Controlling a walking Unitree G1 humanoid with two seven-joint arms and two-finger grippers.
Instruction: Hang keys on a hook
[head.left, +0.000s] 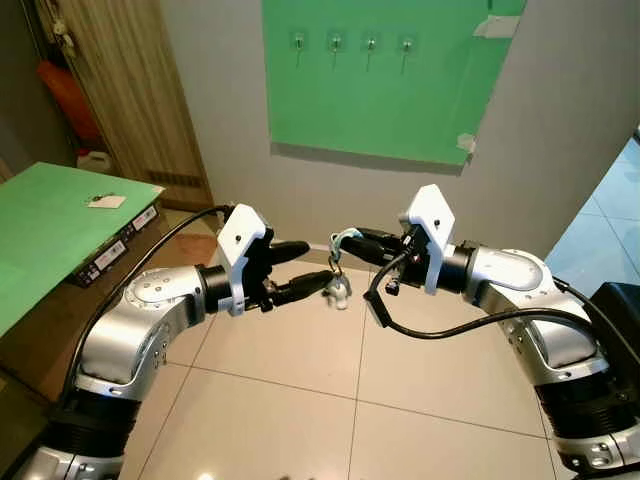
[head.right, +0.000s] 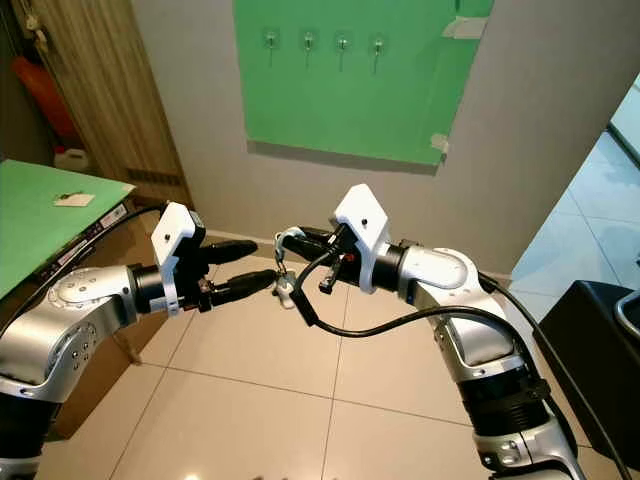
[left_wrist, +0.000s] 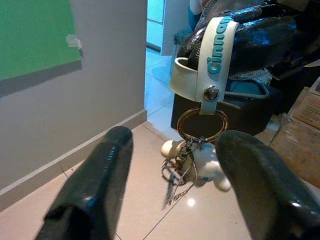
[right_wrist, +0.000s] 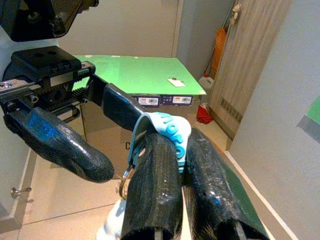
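Left tool (head.left: 308, 268) is spread apart, one finger above and one below, aimed rightward at the keys (head.left: 339, 290) hanging just off its tips. My right tool (head.left: 350, 243) is clamped on the keychain's white strap (left_wrist: 207, 65), so the ring and charm dangle straight down between both arms. Up the wall, well above and beyond, sits the hook row (head.left: 351, 43) on green board (head.left: 390, 90); my right arm is nearer.

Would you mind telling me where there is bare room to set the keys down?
The green tabletop is bare apart from a small tag near its far edge. The tiled floor under both arms is open. It is crowded where the right gripper holds the keys before the open left gripper.
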